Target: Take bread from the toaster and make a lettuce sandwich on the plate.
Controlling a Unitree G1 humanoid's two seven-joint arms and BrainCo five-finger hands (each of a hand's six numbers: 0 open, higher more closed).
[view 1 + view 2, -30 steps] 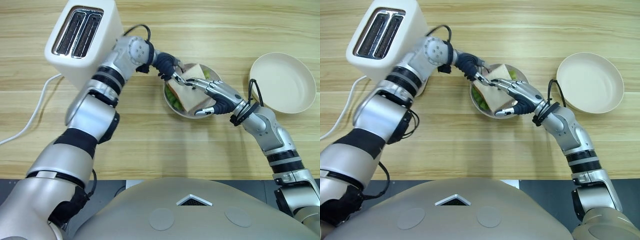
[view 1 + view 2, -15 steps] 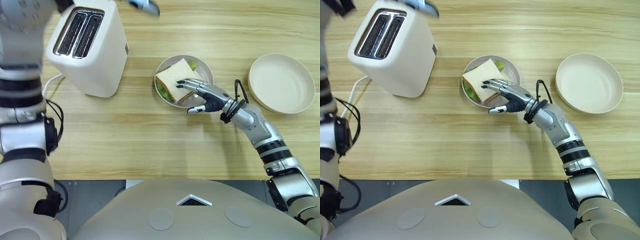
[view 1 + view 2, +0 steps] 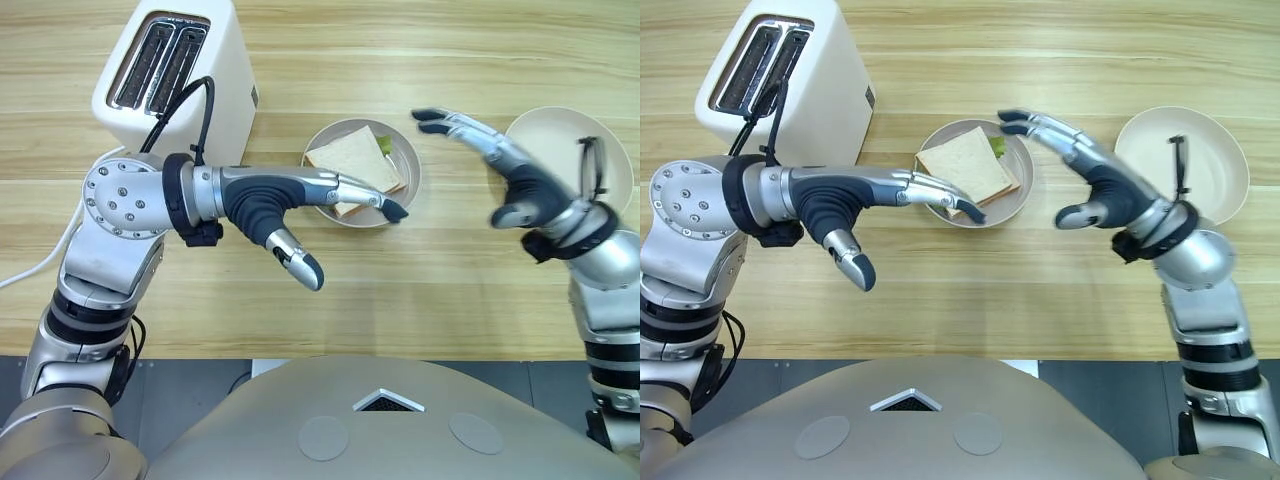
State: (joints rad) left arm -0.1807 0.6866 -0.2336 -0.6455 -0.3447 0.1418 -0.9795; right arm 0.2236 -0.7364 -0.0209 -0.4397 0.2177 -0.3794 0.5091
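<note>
My left hand (image 3: 265, 200) splayed, empty, over round grey plate (image 3: 414, 175) bearing white-bread lettuce sandwich (image 3: 350, 160); right hand (image 3: 520, 185) splayed, empty, alongside

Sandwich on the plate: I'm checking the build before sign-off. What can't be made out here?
- Lettuce: just a green sliver shows in both eye views; the top bread slice and the left hand cover the rest.
- That slice's near edge and the near rim of the plate: behind fingers of the left hand, both views.
- Cream bowl: partly behind the right hand, both views.
</note>
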